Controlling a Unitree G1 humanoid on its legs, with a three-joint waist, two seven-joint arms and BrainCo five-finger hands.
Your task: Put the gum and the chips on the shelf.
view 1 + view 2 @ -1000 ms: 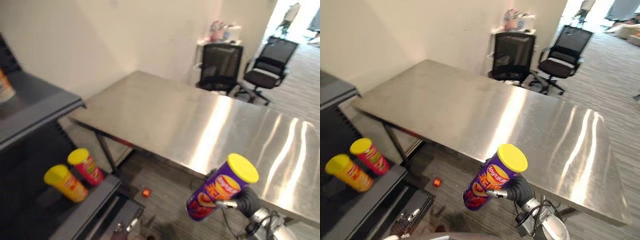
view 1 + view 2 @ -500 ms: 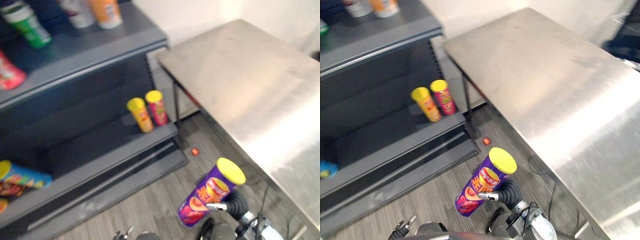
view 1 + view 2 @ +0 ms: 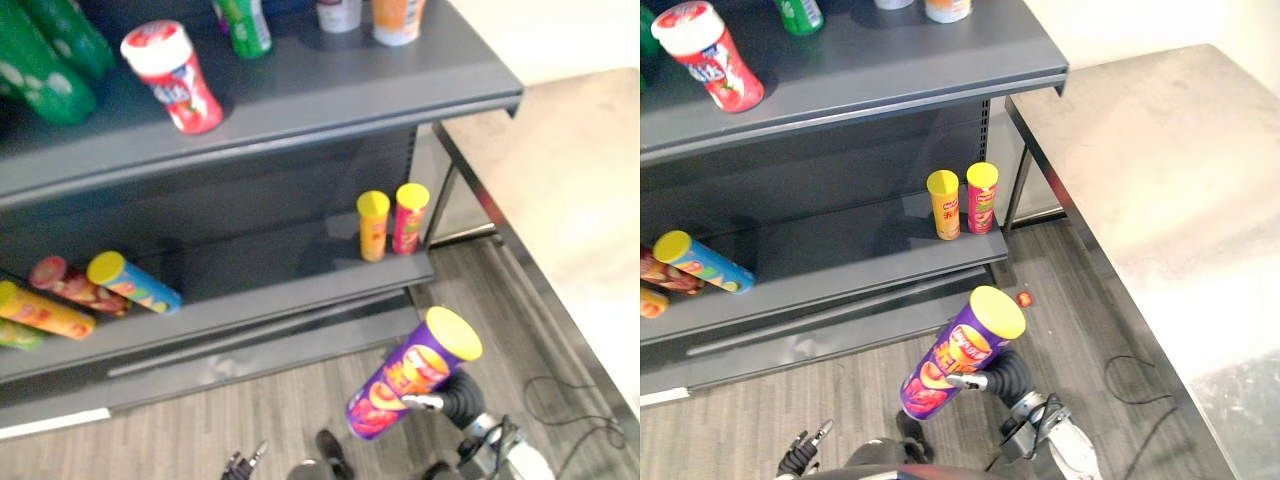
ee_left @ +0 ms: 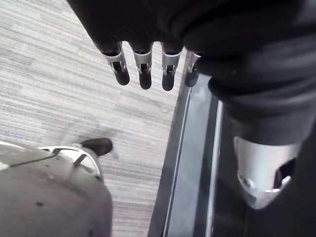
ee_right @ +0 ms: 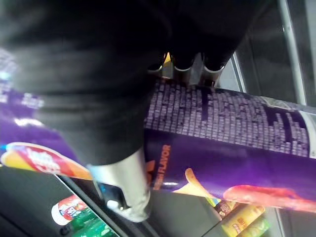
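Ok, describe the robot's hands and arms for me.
The left hand has silver fingers with dark rounded tips and a dark ribbed cover over its back and wrist. The right hand matches, with a silver thumb and a silver-grey arm.

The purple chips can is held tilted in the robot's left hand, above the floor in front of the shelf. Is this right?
Not the left hand. The purple chips can is held tilted in the right hand, above the floor in front of the shelf; the right wrist view shows its fingers curled round the can. The left hand hangs open, holding nothing.
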